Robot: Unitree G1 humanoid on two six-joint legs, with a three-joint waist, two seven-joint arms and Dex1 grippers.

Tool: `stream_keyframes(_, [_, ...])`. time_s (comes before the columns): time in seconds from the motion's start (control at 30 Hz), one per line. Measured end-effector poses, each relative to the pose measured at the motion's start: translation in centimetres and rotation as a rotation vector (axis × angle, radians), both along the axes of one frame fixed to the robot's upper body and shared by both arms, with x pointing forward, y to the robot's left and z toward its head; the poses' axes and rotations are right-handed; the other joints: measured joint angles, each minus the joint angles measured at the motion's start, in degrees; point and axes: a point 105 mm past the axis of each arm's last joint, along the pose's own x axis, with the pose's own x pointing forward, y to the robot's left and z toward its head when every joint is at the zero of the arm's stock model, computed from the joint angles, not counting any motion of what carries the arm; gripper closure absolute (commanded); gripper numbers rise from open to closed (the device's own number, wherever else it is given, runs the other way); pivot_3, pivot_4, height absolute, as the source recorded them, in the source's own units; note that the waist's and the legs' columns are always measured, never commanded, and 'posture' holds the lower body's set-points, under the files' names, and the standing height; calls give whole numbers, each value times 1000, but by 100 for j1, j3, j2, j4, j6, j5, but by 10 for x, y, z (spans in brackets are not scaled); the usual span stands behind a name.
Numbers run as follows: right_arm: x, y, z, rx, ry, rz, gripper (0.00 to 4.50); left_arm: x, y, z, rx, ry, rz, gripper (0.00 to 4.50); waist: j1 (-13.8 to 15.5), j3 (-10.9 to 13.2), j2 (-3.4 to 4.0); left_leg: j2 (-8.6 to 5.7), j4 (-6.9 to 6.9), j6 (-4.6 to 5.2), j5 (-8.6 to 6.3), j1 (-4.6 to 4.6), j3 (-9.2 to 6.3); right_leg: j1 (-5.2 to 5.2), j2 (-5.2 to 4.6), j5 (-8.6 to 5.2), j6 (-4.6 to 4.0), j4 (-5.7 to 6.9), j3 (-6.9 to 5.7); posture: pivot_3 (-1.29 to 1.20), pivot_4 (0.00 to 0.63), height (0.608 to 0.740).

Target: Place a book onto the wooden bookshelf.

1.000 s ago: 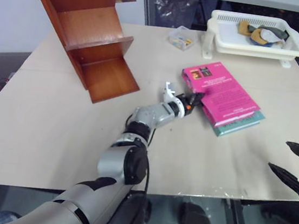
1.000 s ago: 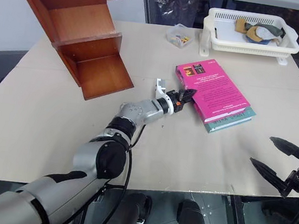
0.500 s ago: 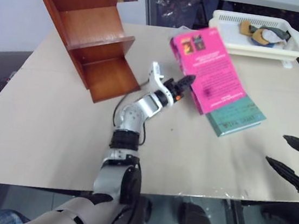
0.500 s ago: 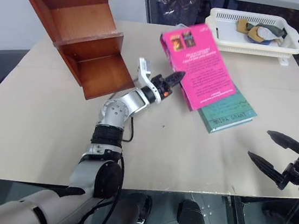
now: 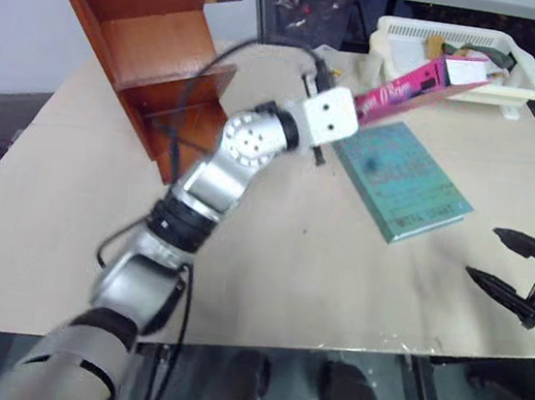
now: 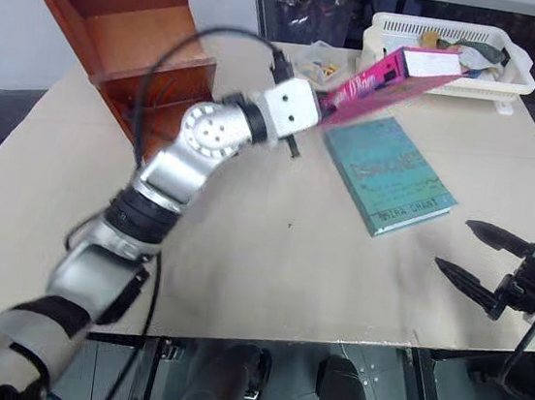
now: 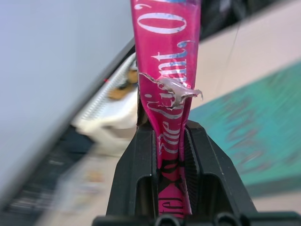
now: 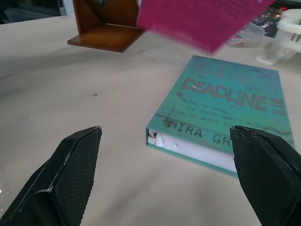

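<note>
Left wrist view: left gripper (image 7: pixel 168 155) is clamped on the pink book (image 7: pixel 165 61) at its spine edge, both fingers (image 7: pixel 141 165) pressed flat to the covers. Book is up in the air, edge-on, over the far middle of the table (image 5: pixel 68 234), between the bookshelf (image 5: pixel 158 60) on the far left and the white tray (image 5: pixel 525 90) on the far right.

Handling, my read: thin paperback, light, floppy. Held at 1 edge, the free end will likely sag and swing. Glossy cover may slip; the pinch looks deep enough for now. A torn bit of clear tape sits on the spine, so it's a little fragile there. Better hold is near mid-spine, not a corner.

Around it:
- teal book (image 6: pixel 388 174) flat on the table, right of center, below the raised book
- small clear box (image 6: pixel 318 68) just left of the tray
- tray has some odds and ends in it
- right gripper (image 8: pixel 164 174) near right, fingers apart, holding nothing, level over the table

In the way: shelf's sloped side board and the arm's own cable (image 5: pixel 206 66) looping near the shelf compartments. Path leftward otherwise looks free.
</note>
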Motion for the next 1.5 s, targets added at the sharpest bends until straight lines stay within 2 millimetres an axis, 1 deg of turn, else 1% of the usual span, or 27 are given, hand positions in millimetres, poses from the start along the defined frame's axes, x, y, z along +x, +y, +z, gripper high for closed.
stream_keyframes(0.03, [2,2,-1,3,3,8,0,-1,5,15,35,-62,27,4158,-1,-1,1,0,-2,1,-1,0,0,0,0,0,0,-5,-1,0,150,740])
stream_keyframes(0.1, [5,3,-2,8,9,15,0,-2,8,22,75,-103,45,4158,0,-1,2,0,-3,2,-1,-1,1,1,-1,0,0,-8,0,0,150,740])
stream_keyframes(0.27, [15,7,-2,12,10,38,0,3,17,19,160,-106,107,4158,11,1,0,0,-2,3,-1,-6,-4,-1,0,-1,0,-9,-7,0,150,740])
stream_keyframes(0.5, [20,9,-4,11,15,49,0,8,19,32,177,-92,144,4158,0,1,-1,0,0,4,-1,-7,-4,-1,1,-1,1,-8,-7,0,150,740])
stream_keyframes(0.6, [20,10,-6,21,15,51,0,10,23,35,187,-33,156,4158,-6,3,-1,0,0,4,-1,-8,-2,-2,3,-1,1,-7,-6,0,150,740])
stream_keyframes(0.73, [20,12,-7,24,17,54,0,9,28,47,141,22,155,4158,-13,3,-1,1,1,4,-1,-8,-3,-3,4,-1,1,-6,-6,0,150,740])
stream_keyframes(0.87, [21,12,-7,19,14,53,0,8,34,55,143,11,169,4158,-13,3,-1,1,1,3,-1,-7,-2,-3,4,-1,1,-5,-6,0,150,740])
stream_keyframes(1.03, [23,13,-7,16,10,56,0,8,42,59,142,17,192,4158,-11,3,-1,1,3,3,-1,-7,-2,-3,4,-1,1,-4,-6,0,150,740])
stream_keyframes(1.13, [25,16,-6,13,5,69,0,7,45,65,148,5,211,4158,-11,3,-1,1,3,3,-1,-7,-3,-3,5,-1,1,-3,-6,0,150,740])
stream_keyframes(1.17, [25,16,-6,13,7,69,0,7,49,68,159,-10,236,4158,-12,3,-1,1,3,3,-1,-7,-2,-4,6,-1,1,-3,-5,0,150,740])
stream_keyframes(1.27, [26,15,-8,14,15,63,0,9,59,71,173,-11,297,4158,-13,3,-1,1,3,4,-1,-7,-1,-4,6,-1,1,-2,-5,0,150,740])
stream_keyframes(1.33, [26,15,-10,19,20,62,0,9,62,68,196,12,328,4158,-15,3,-1,1,4,4,-1,-7,0,-4,7,-1,1,0,-5,0,150,740])
stream_keyframes(1.5, [28,18,-11,22,20,71,0,5,64,65,203,52,358,4158,-14,4,-1,2,5,4,-1,-7,-1,-4,7,-1,1,0,-5,0,150,740])
